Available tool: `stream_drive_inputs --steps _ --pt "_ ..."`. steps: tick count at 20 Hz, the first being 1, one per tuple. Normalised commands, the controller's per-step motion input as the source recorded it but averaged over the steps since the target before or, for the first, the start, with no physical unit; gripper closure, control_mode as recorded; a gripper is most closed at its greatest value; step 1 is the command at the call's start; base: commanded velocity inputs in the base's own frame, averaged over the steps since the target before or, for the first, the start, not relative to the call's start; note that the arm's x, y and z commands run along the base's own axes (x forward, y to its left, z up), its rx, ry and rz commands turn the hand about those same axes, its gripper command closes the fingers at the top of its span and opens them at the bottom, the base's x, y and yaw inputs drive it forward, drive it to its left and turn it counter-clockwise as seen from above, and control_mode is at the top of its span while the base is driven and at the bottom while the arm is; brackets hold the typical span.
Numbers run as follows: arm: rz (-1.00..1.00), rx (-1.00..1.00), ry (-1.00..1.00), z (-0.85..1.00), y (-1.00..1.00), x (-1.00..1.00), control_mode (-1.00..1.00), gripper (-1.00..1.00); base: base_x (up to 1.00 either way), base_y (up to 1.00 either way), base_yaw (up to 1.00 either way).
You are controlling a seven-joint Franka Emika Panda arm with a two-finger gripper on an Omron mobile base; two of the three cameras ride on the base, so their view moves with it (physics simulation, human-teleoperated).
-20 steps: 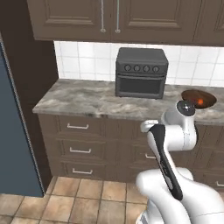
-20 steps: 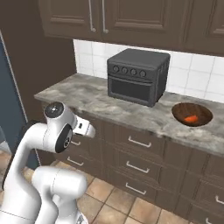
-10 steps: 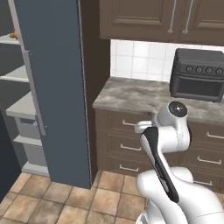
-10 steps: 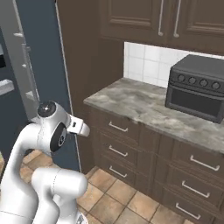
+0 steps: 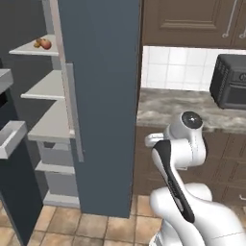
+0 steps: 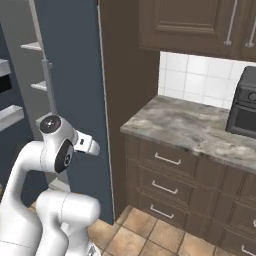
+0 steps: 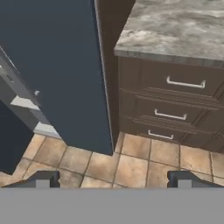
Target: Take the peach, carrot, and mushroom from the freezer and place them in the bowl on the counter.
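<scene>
Claw (image 7: 112, 179): jaws spread wide, nothing between them; both tips show at the bottom of the hand view, pointed down at the tiled floor (image 7: 131, 164). No item in hand.

Freezer (image 5: 98, 96): open, its dark blue-grey side panel ahead and to the left of the claw, pale shelves (image 5: 50, 122) beyond. Peach (image 5: 45, 44) sits on the top shelf, high above and far left of the claw; a small tan lump touching its left side could be the mushroom (image 5: 37, 44), too small to be sure. Carrot not identified. The bench (image 7: 175, 30) lies ahead and right of the claw, drawers below it.

Risks, as judged:
- The side panel stands between the claw and the shelves. A straight reach from here would strike the panel; cause: base not yet squared to the opening.
- Peach is round and set near the shelf's front edge; a nudge from one finger could roll it off onto the floor.
- The two items touch, so closing on one may push the other deeper or off.
- Top shelf is high; the arm, now folded low, may come near its limit.

View differences: the left base view gives the shelf with the fruit and a white door bin (image 5: 10, 138). The right base view sees the shelves edge-on, contents hidden, but shows more of the bench and the black oven (image 6: 243, 107). The hand view alone shows the jaw spread.
</scene>
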Motion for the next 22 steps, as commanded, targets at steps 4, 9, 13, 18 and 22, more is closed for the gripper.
stream_drive_inputs --steps 4,9,13,18,22 --pt "0.0 0.0 0.0 0.0 0.0 0.0 1.0 -1.0 0.37 1.0 -0.34" --pt "0.0 0.0 0.0 0.0 0.0 0.0 1.0 -1.0 0.2 1.0 -0.29" --pt "0.0 0.0 0.0 0.0 0.0 0.0 1.0 -1.0 0.17 1.0 -0.26" --pt "0.0 0.0 0.0 0.0 0.0 0.0 1.0 -1.0 0.5 0.9 -0.17" --pt "0.0 0.0 0.0 0.0 0.0 0.0 1.0 -1.0 0.48 0.19 -0.09"
